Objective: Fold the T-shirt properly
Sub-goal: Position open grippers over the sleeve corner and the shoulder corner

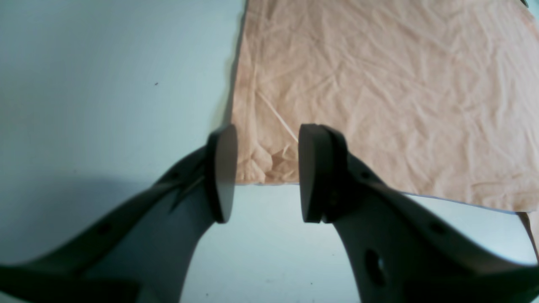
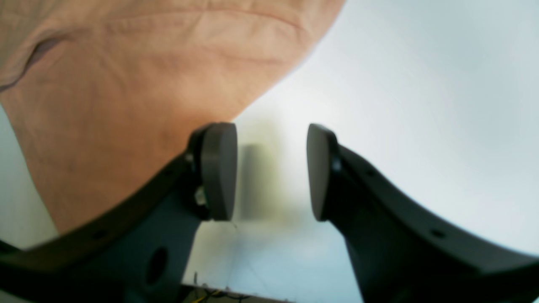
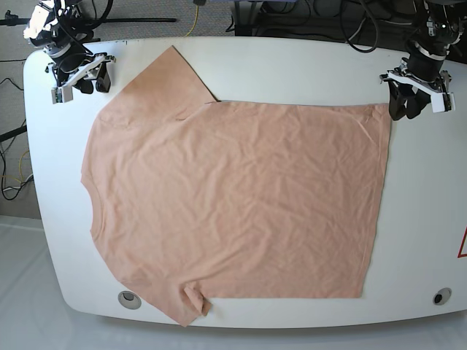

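The peach T-shirt [image 3: 233,197] lies spread flat on the white table [image 3: 292,69], neck to the left and hem to the right in the base view. My left gripper [image 1: 267,172] is open and hovers over the hem's far corner [image 1: 261,164], one finger on each side of it; in the base view the left gripper [image 3: 407,111] is at the far right. My right gripper [image 2: 269,172] is open with only bare table between its fingers, just beside the far sleeve [image 2: 126,97]. In the base view the right gripper [image 3: 93,85] is at the far left, next to that sleeve [image 3: 164,84].
The table has rounded corners, with a round fitting near each front corner [image 3: 129,297] [image 3: 440,296]. Cables [image 3: 321,18] and stands lie beyond the back edge. A red mark [image 3: 462,244] shows at the right edge.
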`<action>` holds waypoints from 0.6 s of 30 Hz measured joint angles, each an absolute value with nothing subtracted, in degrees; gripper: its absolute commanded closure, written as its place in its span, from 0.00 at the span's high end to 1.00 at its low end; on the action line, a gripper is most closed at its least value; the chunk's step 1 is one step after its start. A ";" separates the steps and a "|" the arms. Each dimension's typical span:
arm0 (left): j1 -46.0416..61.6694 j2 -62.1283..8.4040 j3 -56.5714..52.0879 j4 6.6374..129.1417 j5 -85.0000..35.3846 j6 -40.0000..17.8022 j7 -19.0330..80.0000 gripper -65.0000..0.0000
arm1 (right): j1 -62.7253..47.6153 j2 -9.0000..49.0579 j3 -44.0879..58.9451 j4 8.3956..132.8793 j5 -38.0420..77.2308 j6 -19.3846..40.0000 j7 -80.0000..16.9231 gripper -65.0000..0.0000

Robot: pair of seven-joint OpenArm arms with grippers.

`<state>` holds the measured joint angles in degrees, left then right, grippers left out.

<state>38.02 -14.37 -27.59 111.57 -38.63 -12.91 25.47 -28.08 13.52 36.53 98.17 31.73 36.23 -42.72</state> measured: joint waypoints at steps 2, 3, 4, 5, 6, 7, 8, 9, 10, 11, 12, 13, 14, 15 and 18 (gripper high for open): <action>38.04 -14.37 -27.59 111.57 -38.63 -12.88 25.32 0.35 | -28.14 13.54 35.81 98.06 31.73 36.01 -42.70 0.40; 38.02 -14.39 -27.59 111.57 -38.65 -12.84 25.15 0.35 | -28.14 13.54 35.44 98.04 31.68 36.01 -42.70 0.40; 37.91 -14.39 -27.59 111.57 -38.65 -12.86 24.84 0.35 | -28.12 13.52 34.94 97.89 31.70 36.01 -42.70 0.40; 37.87 -14.41 -27.59 111.57 -38.68 -12.86 24.62 0.35 | -28.10 13.47 34.74 97.80 31.73 36.03 -42.72 0.40; 37.71 -14.48 -27.59 111.57 -38.70 -12.86 24.43 0.35 | -28.10 13.43 34.39 97.69 31.77 36.03 -42.70 0.40; 37.56 -14.50 -27.64 111.57 -38.68 -12.86 24.45 0.35 | -28.08 13.39 34.26 97.65 31.75 36.01 -42.72 0.40; 37.50 -14.52 -27.73 111.57 -38.68 -12.88 24.47 0.35 | -28.08 13.34 34.17 97.54 31.77 36.01 -42.68 0.40; 37.39 -14.55 -27.79 111.57 -38.70 -12.86 24.45 0.35 | -28.08 13.32 34.17 97.36 31.94 36.01 -42.65 0.40; 37.41 -14.55 -27.88 111.57 -38.72 -12.84 24.43 0.35 | -28.10 13.34 34.17 97.27 31.90 35.99 -42.68 0.40; 37.43 -14.61 -28.03 111.57 -38.72 -12.86 24.45 0.35 | -28.12 13.34 34.17 97.06 31.88 35.79 -42.70 0.40; 37.43 -14.63 -28.12 111.53 -38.76 -12.86 24.53 0.35 | -28.12 13.32 34.04 96.90 31.83 35.79 -42.70 0.40; 37.43 -14.63 -28.18 111.42 -38.89 -12.84 24.69 0.35 | -28.12 13.32 33.91 96.82 31.59 35.77 -42.70 0.40; 37.43 -14.59 -28.27 111.31 -39.09 -12.84 24.91 0.35 | -28.12 13.32 33.67 96.62 31.42 35.57 -42.70 0.40; 37.45 -14.55 -28.27 111.22 -39.09 -12.84 25.10 0.35 | -28.10 13.32 33.63 96.55 31.44 35.57 -42.72 0.40; 37.43 -14.46 -28.36 111.07 -39.64 -12.86 26.09 0.35 | -27.94 13.13 33.58 96.36 31.33 35.59 -42.72 0.40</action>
<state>37.43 -14.46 -28.36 111.07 -39.64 -12.86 26.09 -27.94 13.13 33.58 96.36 31.33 35.59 -42.72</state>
